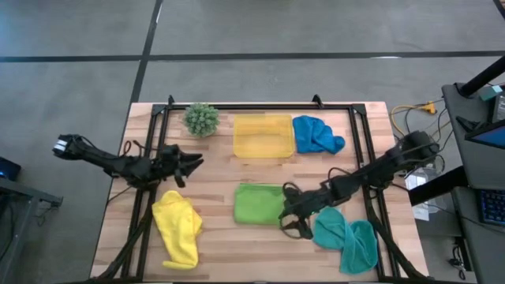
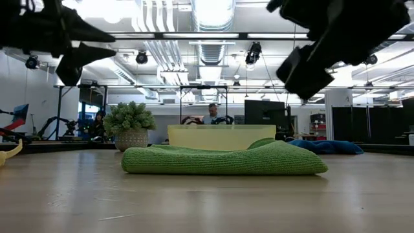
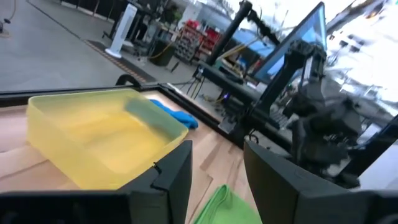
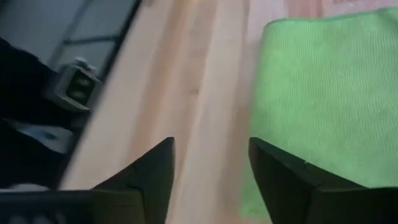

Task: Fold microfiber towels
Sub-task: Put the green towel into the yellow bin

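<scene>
The lime green towel (image 1: 259,203) lies folded flat on the table's middle; it also shows in the low view (image 2: 226,159) and the right wrist view (image 4: 323,93). The yellow towel (image 1: 178,227) lies crumpled at the near left, the teal towel (image 1: 347,237) at the near right, the bright blue towel (image 1: 317,135) at the far right beside the tray. My right gripper (image 1: 289,218) is open, raised just off the green towel's near right corner. My left gripper (image 1: 192,164) is open and empty above the table's left part, left of the tray.
A rigid yellow tray (image 1: 263,136) stands at the far middle, with a small spiky green plant (image 1: 201,118) to its left. A black frame (image 1: 260,106) runs along the table's edges. Bare wood lies between the yellow and green towels.
</scene>
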You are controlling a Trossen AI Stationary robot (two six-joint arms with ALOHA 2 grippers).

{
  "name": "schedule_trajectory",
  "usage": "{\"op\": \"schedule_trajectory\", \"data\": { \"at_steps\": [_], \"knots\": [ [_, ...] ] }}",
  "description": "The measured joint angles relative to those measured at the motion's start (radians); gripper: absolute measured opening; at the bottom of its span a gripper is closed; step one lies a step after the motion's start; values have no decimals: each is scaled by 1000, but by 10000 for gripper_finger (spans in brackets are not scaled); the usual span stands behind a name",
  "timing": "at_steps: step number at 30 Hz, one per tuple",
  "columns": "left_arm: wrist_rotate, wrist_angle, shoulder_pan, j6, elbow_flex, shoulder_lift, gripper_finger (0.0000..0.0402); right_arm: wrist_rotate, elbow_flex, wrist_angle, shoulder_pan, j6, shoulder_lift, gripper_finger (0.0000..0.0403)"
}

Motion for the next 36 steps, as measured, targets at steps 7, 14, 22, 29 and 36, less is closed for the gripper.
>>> {"op": "schedule_trajectory", "data": {
  "at_steps": [7, 14, 22, 29, 36],
  "knots": [
    [-6, -47, 0, 5, -105, -230, 131, 68, 155, -248, -1, -117, 144, 241],
    [-13, -212, 0, 6, -106, -338, 131, 71, 225, -381, 0, -130, 228, 230],
    [-13, -198, 0, 2, -107, -295, 131, 121, 241, -410, 22, -123, 292, 224],
    [-13, -203, 0, 2, -107, -259, 131, 306, 239, -434, 53, -116, 294, 217],
    [-12, -201, 0, 2, -108, -218, 131, 452, 230, -439, 104, -105, 300, 197]
  ]
}}
